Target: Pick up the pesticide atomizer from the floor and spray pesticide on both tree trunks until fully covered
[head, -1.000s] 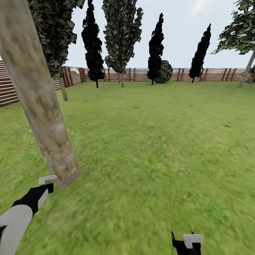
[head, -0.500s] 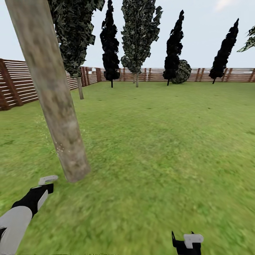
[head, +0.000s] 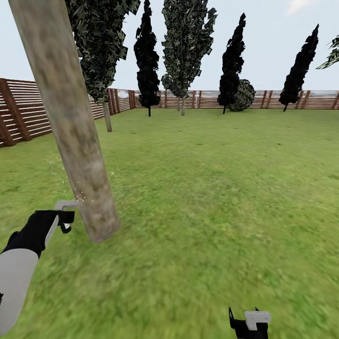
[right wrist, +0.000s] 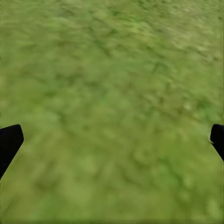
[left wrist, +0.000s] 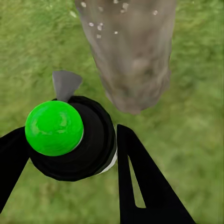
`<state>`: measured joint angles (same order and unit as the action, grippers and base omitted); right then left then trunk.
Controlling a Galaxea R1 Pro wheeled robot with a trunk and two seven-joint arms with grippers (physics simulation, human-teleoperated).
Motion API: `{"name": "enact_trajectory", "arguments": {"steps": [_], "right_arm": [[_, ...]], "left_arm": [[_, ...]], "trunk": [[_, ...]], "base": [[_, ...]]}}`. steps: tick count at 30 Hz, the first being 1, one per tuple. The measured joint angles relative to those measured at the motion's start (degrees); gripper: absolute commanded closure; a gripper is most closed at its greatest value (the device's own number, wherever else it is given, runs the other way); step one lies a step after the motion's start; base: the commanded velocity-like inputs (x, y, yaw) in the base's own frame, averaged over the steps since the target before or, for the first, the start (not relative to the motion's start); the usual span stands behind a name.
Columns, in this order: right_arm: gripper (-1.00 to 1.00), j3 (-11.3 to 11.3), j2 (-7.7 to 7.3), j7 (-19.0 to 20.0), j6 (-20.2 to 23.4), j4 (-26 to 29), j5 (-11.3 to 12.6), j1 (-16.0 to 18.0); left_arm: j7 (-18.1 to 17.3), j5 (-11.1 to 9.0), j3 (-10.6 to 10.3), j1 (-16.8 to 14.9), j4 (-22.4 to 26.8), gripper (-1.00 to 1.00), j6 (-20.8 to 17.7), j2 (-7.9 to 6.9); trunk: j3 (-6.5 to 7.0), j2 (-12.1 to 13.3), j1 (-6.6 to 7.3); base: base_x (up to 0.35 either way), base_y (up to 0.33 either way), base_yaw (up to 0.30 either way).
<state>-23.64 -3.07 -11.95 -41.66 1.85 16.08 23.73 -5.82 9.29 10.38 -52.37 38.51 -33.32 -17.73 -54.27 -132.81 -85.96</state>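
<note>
Your left hand is clamped on the pesticide atomizer: in the left wrist view its black fingers sit on either side of the black body, which carries a bright green ball on top and a grey nozzle pointing toward the tree trunk. In the head view that hand is raised beside the lower part of the near trunk, with the grey nozzle clear of the bark. Pale specks show on the bark near the hand. The trunk leans across the left of your head view and meets the lawn close in front of you. Your right hand hangs low over the grass, its fingers spread wide apart with nothing between them. Beyond, a brown slatted fence bounds the garden, with dark narrow trees and a round bush along it.
</note>
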Motion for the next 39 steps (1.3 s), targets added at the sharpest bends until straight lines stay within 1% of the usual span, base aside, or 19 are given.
{"name": "enact_trajectory", "arguments": {"steps": [1, 2, 3, 5, 6, 7, 8, 9, 11, 12, 14, 18, 21, 26, 29, 31, 34, 37, 39], "right_arm": [[-1.0, 0.0, 0.05, 0.0, 0.0, 0.0, 0.0, 0.0], [-1.0, 0.0, 0.07, 0.0, 0.0, 0.0, 0.0, 0.0], [-1.0, 0.01, 0.04, 0.0, 0.0, 0.0, 0.0, 0.0], [-1.0, -0.01, 0.06, 0.0, 0.0, 0.0, 0.0, 0.0], [-1.0, 0.01, 0.06, 0.0, 0.0, 0.0, 0.01, 0.0], [-1.0, -0.01, 0.07, 0.0, 0.0, 0.0, -0.01, 0.0], [-1.0, -0.01, 0.07, 0.0, 0.0, 0.0, -0.01, 0.0], [-1.0, 0.0, 0.08, 0.0, 0.0, 0.0, 0.0, 0.0], [-1.0, 0.0, 0.08, 0.0, 0.0, 0.0, 0.0, 0.0], [-1.0, 0.01, 0.08, 0.0, 0.0, 0.0, 0.0, 0.0], [-1.0, 0.0, 0.08, 0.0, 0.0, 0.0, 0.0, 0.0], [-1.0, 0.0, 0.08, 0.0, 0.0, 0.0, 0.0, 0.0], [-1.0, 0.0, 0.08, 0.0, 0.0, 0.0, 0.0, 0.0], [-1.0, 0.0, 0.08, 0.0, 0.0, 0.0, 0.0, 0.0], [-1.0, 0.0, 0.08, 0.0, 0.0, 0.0, 0.0, 0.0], [-1.0, 0.0, 0.08, 0.0, 0.0, 0.0, 0.0, 0.0], [-1.0, 0.01, 0.08, 0.0, 0.0, 0.0, 0.0, 0.0], [-1.0, 0.01, 0.08, 0.0, 0.0, 0.0, 0.01, 0.0], [-1.0, 0.0, 0.08, 0.0, 0.0, 0.0, 0.0, 0.0]], "left_arm": [[-2.66, -0.52, -0.05, -0.13, 0.11, 1.0, -0.13, 0.05], [-4.38, -0.54, -0.04, -1.05, 1.01, 1.0, -0.8, 0.28], [-4.84, -0.23, -0.02, -1.83, 1.57, 1.0, -2.18, 0.31], [-5.37, 0.35, 0.0, -3.46, 2.03, 1.0, -5.11, -0.55], [-5.49, 0.56, 0.02, -4.42, 2.05, 1.0, -5.75, -2.26], [-5.54, 1.06, 0.06, -4.59, 2.01, 1.0, -5.95, -4.57], [-5.57, 0.83, 0.06, -4.41, 1.95, 1.0, -5.89, -5.78], [-5.59, 0.61, -0.07, -4.11, 1.97, 1.0, -5.68, -6.53], [-5.61, 0.33, -0.16, -3.01, 1.67, 1.0, -5.44, -6.97], [-5.61, 0.05, -0.18, -2.21, 1.84, 1.0, -5.33, -6.95], [-5.61, -0.1, -0.11, -1.82, 1.78, 1.0, -5.23, -6.78], [-5.61, -0.22, 0.07, -1.73, 1.53, 1.0, -5.19, -6.31], [-5.61, -0.13, 0.08, -1.68, 1.4, 1.0, -5.18, -5.84], [-5.61, -0.14, 0.08, -1.68, 1.83, 1.0, -5.12, -5.74], [-5.61, -0.44, 0.1, -1.67, 2.19, 1.0, -5.18, -5.51], [-5.52, -0.64, 0.23, -1.7, 4.32, 1.0, -5.26, -4.61], [-5.34, -0.29, 0.08, -1.73, 7.45, 1.0, -5.85, -4.51], [-5.36, -0.47, 0.04, -1.9, 12.61, 1.0, -6.41, -4.55], [-5.43, -0.27, 0.08, -1.75, 12.83, 1.0, -6.44, -4.58]], "trunk": [[0.0, 0.0, 0.0], [0.01, 0.0, 0.0], [0.01, 0.0, 0.0], [0.01, 0.0, 0.0], [0.01, 0.0, 0.0], [0.0, 0.0, 0.0], [0.0, 0.0, 0.0], [0.0, 0.0, 0.0], [-0.01, 0.0, 0.0], [0.0, 0.0, 0.0], [0.0, 0.0, 0.0], [0.0, 0.0, 0.0], [0.0, 0.0, 0.0], [0.0, 0.0, 0.0], [0.0, 0.0, 0.0], [0.0, 0.0, 0.0], [0.0, 0.0, 0.0], [0.01, 0.0, 0.0], [0.0, 0.0, 0.0]], "base": [[0.0, 0.0, 0.0], [0.0, 0.0, 0.0], [0.0, 0.0, 0.0], [0.0, 0.0, 0.0], [0.0, 0.0, 0.0], [0.0, 0.0, 0.0], [0.0, 0.0, 0.018], [0.0, 0.0, 0.103], [0.0, 0.0, 0.239], [0.009, 0.0, 0.268], [0.134, -0.053, 0.184], [0.228, -0.156, 0.023], [0.042, -0.259, 0.001], [0.013, -0.274, 0.0], [0.19, -0.191, 0.0], [0.248, -0.021, 0.002], [0.043, -0.002, 0.169], [0.002, 0.0, 0.261], [0.0, -0.116, 0.051]]}}
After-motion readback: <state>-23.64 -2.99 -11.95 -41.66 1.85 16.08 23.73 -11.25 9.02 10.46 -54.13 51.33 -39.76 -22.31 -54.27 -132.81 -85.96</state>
